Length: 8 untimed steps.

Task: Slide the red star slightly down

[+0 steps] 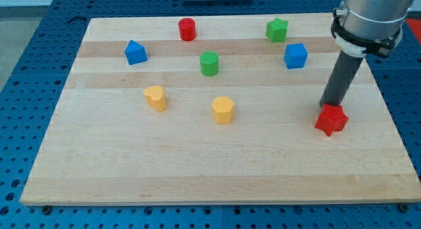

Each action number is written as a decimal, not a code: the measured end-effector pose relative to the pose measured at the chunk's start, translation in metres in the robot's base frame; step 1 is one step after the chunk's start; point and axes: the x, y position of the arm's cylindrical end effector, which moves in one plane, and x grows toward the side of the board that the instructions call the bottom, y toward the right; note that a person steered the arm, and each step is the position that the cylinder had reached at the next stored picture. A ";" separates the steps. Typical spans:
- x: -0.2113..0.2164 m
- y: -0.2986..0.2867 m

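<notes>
Red star [331, 120]: low at the view's right on the surface [197, 170].
My tip [327, 106]: touching its top edge.
Tool: a bare rod, holding nothing.

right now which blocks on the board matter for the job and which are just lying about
In the job:
- red star, at the view's right
- my tip, touching the star's top edge

Lying about:
- red cylinder
- green star
- green cylinder
- blue cube
- blue block
- yellow heart
- yellow block
</notes>
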 end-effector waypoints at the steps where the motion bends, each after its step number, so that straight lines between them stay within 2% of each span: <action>1: 0.022 0.000; 4: 0.024 -0.036; 6: 0.045 -0.034; 8: 0.045 -0.015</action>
